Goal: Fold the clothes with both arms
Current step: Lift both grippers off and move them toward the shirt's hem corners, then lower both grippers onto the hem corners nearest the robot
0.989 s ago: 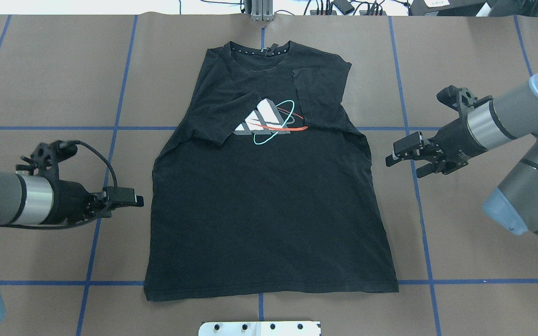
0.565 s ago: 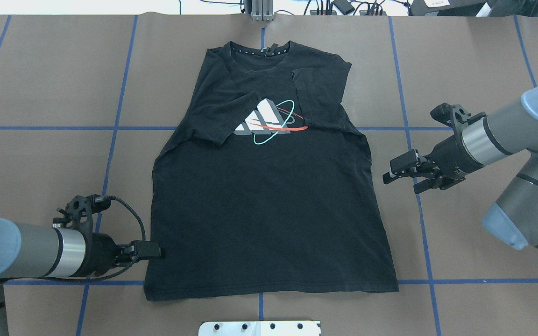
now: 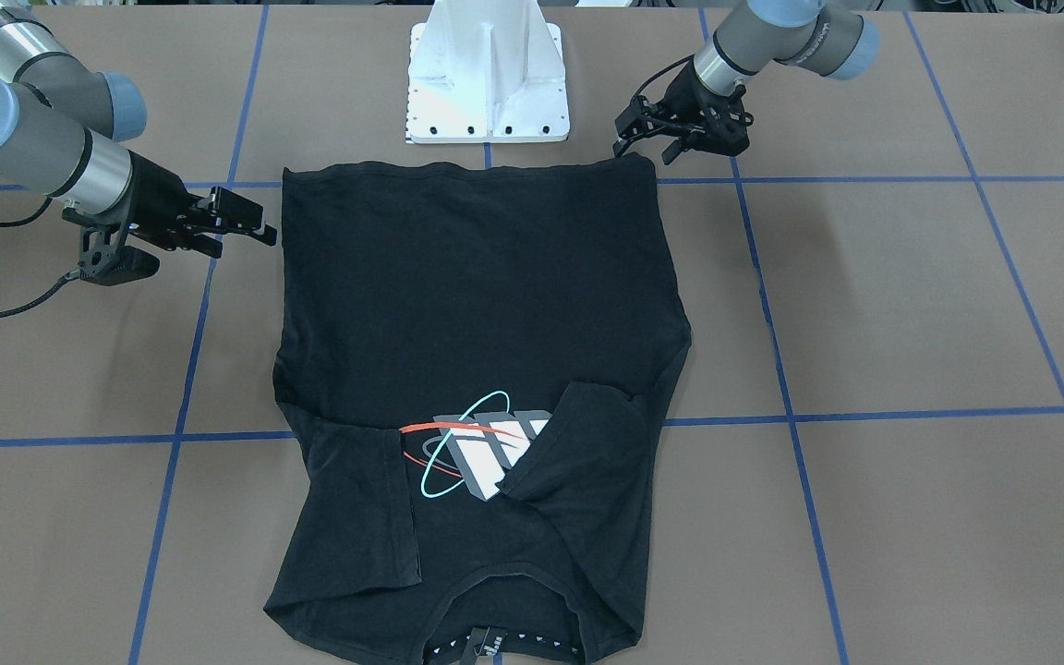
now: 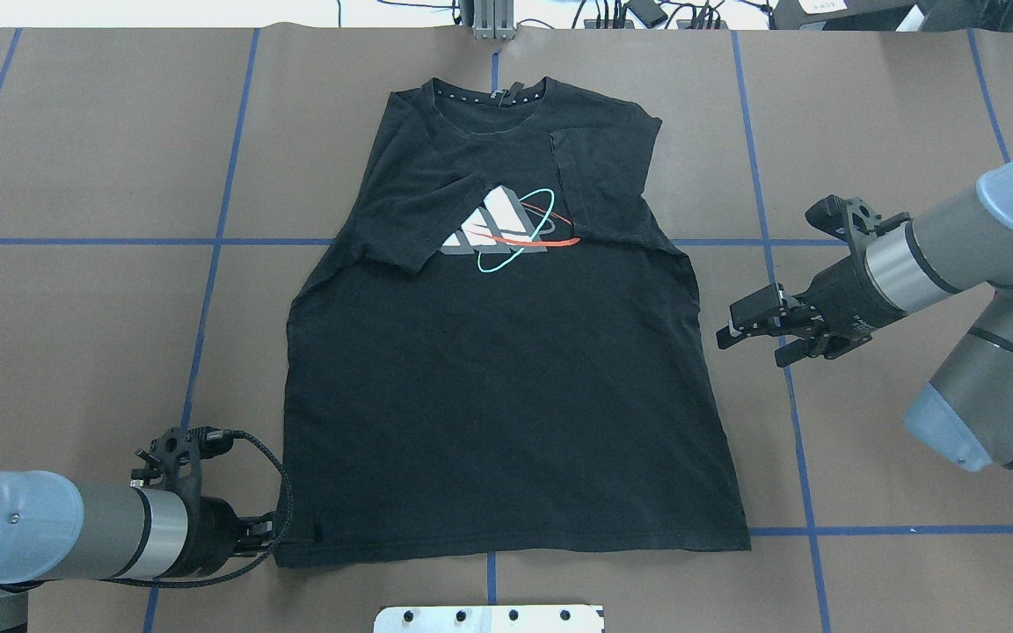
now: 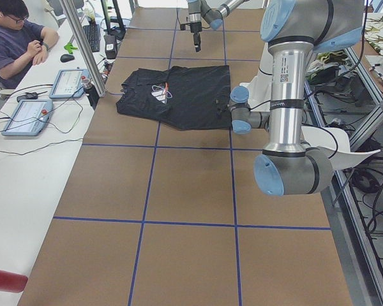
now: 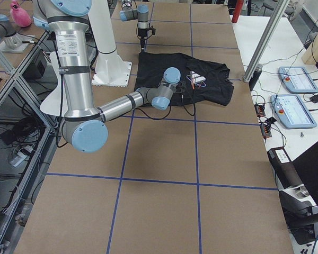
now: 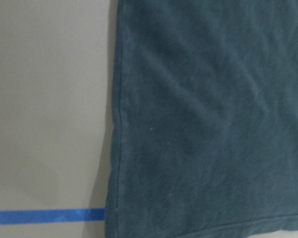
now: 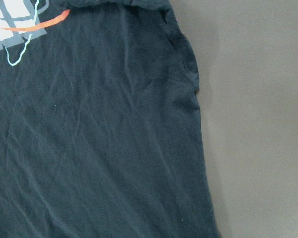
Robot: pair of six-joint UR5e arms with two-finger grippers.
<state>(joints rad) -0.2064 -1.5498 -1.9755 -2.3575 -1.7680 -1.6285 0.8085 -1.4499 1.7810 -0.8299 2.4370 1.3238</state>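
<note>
In the lower left of the overhead view, my left gripper (image 4: pixel 294 533) sits at the hem corner of the black T-shirt (image 4: pixel 506 396). Its jaws are parted, not pinching the cloth. At mid-right, my right gripper (image 4: pixel 754 331) hovers with its jaws apart, just beside the shirt's side edge and clear of it. The shirt lies flat in the centre of the table (image 4: pixel 76 132), both sleeves folded inward against the logo (image 4: pixel 502 230), collar toward the top.

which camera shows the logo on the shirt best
Overhead exterior: the logo sits upright and large, only its edges under the folded sleeves. Front-facing shows it upside down; both side views show it tiny; the right wrist view crops it at the corner; the left wrist view misses it.
</note>
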